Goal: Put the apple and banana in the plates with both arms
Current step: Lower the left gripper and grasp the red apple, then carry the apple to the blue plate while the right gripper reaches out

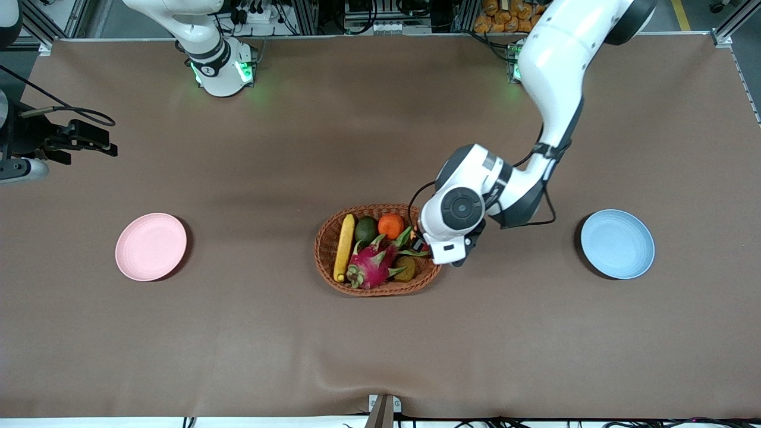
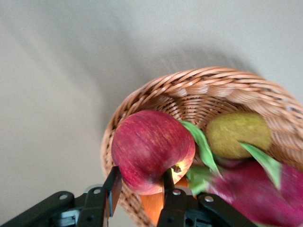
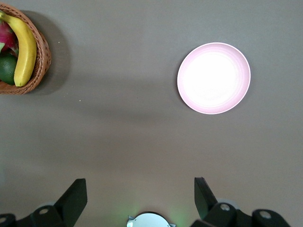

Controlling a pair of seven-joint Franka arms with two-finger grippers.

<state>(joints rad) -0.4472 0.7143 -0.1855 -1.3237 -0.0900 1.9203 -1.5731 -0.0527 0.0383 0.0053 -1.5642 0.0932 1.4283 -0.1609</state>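
Observation:
My left gripper [image 1: 420, 244] is in the wicker basket [image 1: 326, 268] at the end toward the left arm, mostly hidden under its own wrist. In the left wrist view the left gripper [image 2: 139, 182] is shut on the red apple [image 2: 151, 146], one finger [image 2: 112, 189] on each side. The yellow banana [image 1: 345, 246] lies in the basket at the end toward the right arm and also shows in the right wrist view [image 3: 26, 49]. The pink plate [image 1: 151, 246] and the blue plate [image 1: 617, 244] are empty. My right gripper [image 1: 110, 139] waits open over bare table; it also shows in its own wrist view [image 3: 139, 184].
The basket also holds an orange [image 1: 390, 225], a green avocado [image 1: 366, 229], a magenta dragon fruit [image 1: 371, 264] and a brownish kiwi [image 1: 405, 268]. The basket stands mid-table between the two plates. The pink plate [image 3: 214, 78] shows in the right wrist view.

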